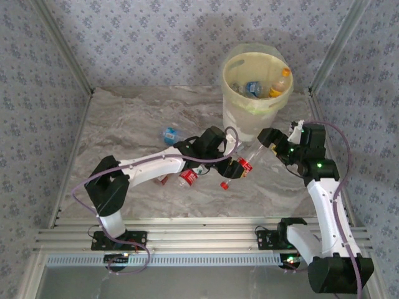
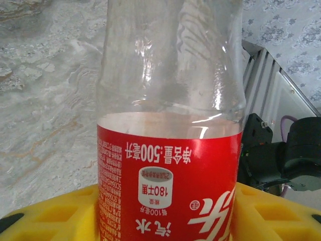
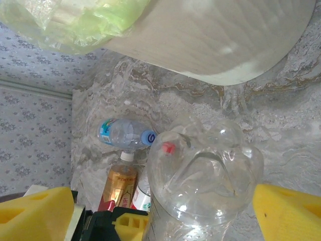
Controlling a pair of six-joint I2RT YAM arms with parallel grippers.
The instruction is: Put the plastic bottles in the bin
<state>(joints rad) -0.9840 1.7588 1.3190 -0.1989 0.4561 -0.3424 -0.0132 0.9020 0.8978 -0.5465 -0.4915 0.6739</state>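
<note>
A clear plastic bottle (image 1: 247, 162) with a red label and red cap hangs tilted above the table in front of the bin (image 1: 232, 106). My left gripper (image 1: 234, 167) is shut on its labelled middle; both yellow pads (image 2: 60, 213) press the label (image 2: 170, 191). My right gripper (image 1: 273, 144) stands open around the bottle's clear base (image 3: 205, 186), with a gap to each pad (image 3: 288, 211). Three other bottles lie on the table: a blue-capped one (image 3: 120, 133), a gold-labelled one (image 3: 118, 183) and a red-and-white one (image 1: 187, 177). Several bottles (image 1: 252, 88) sit inside the bin.
The cream bin, lined with a pale green bag (image 3: 75, 25), stands at the back right against the patterned wall. The loose bottles lie under and beside my left forearm (image 1: 156, 167). Metal rails (image 1: 199, 237) run along the near edge.
</note>
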